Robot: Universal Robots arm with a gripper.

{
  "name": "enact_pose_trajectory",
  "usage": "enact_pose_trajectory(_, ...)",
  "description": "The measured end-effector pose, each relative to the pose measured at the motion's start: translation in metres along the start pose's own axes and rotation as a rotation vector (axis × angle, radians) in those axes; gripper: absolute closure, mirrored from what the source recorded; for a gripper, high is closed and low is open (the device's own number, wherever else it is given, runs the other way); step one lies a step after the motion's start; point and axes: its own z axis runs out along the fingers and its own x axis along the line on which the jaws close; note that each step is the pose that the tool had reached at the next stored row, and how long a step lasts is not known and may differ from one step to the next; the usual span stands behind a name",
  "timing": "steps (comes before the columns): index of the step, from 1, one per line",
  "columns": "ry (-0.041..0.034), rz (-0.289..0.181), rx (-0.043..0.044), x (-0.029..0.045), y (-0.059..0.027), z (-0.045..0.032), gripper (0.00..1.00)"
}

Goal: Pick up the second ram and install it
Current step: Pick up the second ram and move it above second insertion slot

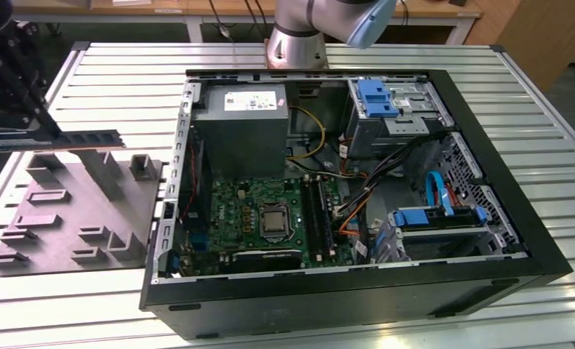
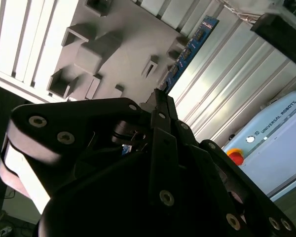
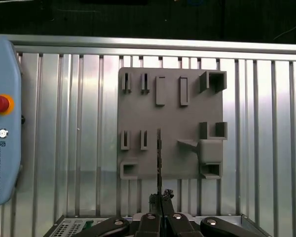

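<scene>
My pincer (image 2: 160, 101) is clamped shut on the middle of the second ram (image 2: 190, 49). The blue strip with its dark chips sticks out on both sides of the fingertips. In the first wrist view I see the ram (image 3: 159, 158) edge-on as a thin dark line running out from the pincer (image 3: 161, 197) over the grey fixture tray (image 3: 167, 118).

In the exterior view the pincer (image 1: 43, 132) holds the ram (image 1: 89, 138) level above the far edge of the tray (image 1: 69, 218), at about nine o'clock from the open computer case (image 1: 365, 294). The ram is well apart from the green motherboard (image 1: 238, 203) inside the case. Everything sits on the ribbed metal worktop (image 1: 520, 109). A pale blue teach pendant (image 3: 2, 148) lies beside the tray.
</scene>
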Motion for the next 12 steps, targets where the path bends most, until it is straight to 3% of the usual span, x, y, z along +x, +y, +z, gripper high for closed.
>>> enact_pose_trajectory(12, -0.0001, 0.000, -0.0002, -0.0002, -0.0446, -0.0017, 0.88)
